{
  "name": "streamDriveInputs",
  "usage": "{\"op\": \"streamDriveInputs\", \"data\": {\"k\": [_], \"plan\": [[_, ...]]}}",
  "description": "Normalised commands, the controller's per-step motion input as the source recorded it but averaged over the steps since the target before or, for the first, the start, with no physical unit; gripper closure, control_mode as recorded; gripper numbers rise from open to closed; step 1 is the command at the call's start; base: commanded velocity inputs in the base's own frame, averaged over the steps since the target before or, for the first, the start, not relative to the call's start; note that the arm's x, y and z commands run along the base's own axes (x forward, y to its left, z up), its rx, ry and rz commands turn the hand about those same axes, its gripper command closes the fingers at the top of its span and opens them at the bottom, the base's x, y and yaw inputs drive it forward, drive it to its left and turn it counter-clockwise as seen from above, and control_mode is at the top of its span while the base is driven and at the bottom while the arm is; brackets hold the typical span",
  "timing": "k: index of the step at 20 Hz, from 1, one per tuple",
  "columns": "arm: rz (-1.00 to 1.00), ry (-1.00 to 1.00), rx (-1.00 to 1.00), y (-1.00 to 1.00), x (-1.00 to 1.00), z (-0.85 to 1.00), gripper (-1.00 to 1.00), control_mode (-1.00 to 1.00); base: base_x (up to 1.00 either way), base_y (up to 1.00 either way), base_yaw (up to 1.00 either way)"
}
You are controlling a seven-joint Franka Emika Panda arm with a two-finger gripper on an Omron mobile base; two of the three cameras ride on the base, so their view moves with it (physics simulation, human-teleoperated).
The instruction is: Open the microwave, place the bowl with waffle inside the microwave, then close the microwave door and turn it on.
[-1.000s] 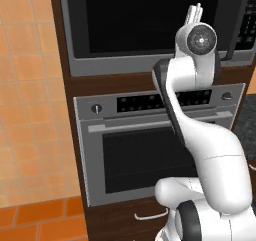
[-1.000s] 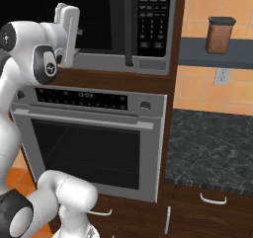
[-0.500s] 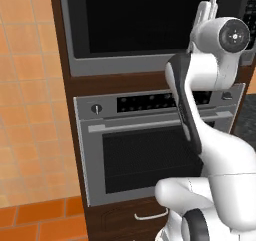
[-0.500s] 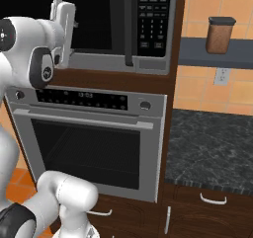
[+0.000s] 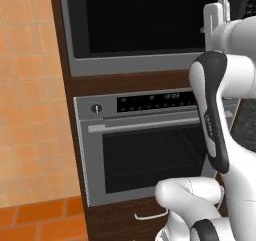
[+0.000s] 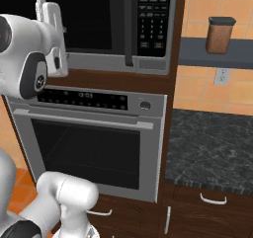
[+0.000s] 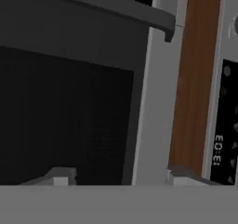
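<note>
I found the microwave built into the dark wood cabinet, at twelve o'clock in the right base view, directly above the oven. The microwave door sat flush in its steel frame, shut, with its black vertical handle beside the button panel. The gripper was raised in front of the door glass, at ten o'clock in the right base view; in the hand view its fingertips stood widely parted, holding nothing. The oven's display strip lay below the wood band. At two o'clock a brown canister stood on a shelf over the dark stone counter.
</note>
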Motion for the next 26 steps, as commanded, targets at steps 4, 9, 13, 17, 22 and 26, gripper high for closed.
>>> {"op": "streamDriveInputs", "data": {"k": [4,9,13,17,22,26], "plan": [[0.19,0.01,-0.45,-0.07,-0.28,0.03,1.0,-1.0,0.0,0.0,0.0],[0.21,0.02,-0.55,-0.13,-0.42,-0.02,1.0,-1.0,0.0,0.0,0.0],[0.22,-0.01,-0.5,-0.17,-0.55,-0.12,1.0,-1.0,0.0,0.0,0.0],[0.15,0.0,-0.54,-0.01,-0.49,0.0,1.0,-1.0,0.0,0.0,0.0],[0.09,0.0,-0.37,-0.43,-0.3,0.0,1.0,-1.0,0.0,0.0,0.0],[0.01,-0.05,-0.25,-0.5,-0.12,0.04,1.0,-1.0,0.0,0.0,0.0]]}}
